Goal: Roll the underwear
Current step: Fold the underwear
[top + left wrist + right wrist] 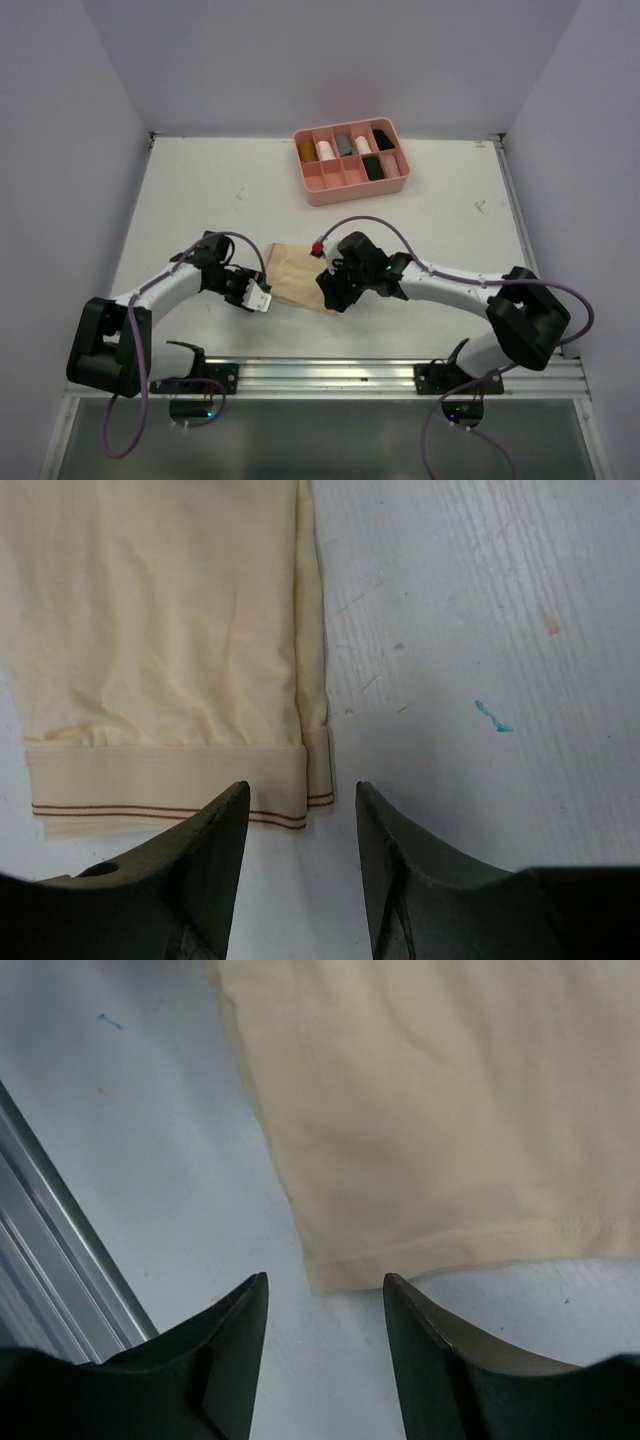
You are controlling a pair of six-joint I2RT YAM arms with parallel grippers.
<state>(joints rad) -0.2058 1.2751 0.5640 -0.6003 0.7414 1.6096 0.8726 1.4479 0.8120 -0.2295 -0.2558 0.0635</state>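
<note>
While the pale tan underwear (295,278) lies flat and unrolled on the table (200,200), it is flanked by both arms. The left gripper (300,790) is seen partly open and holding nothing. The corner of the striped waistband lies just ahead of its fingertips, under the gap. The right gripper (325,1285) is likewise parted and empty, with the garment's opposite hem corner just ahead of its jaws. One long edge appears folded over, so folding is judged done and rolling not yet begun for this piece.

Well beyond both grippers, a pink divided tray (355,192) is set. Small bundles are seen in its far row: mustard, white, grey, pinkish-cream and black. Another black one and a pale pinkish one sit in the near row, and the other near compartments look empty. Whether these bundles are rolled garments cannot be told.
</note>
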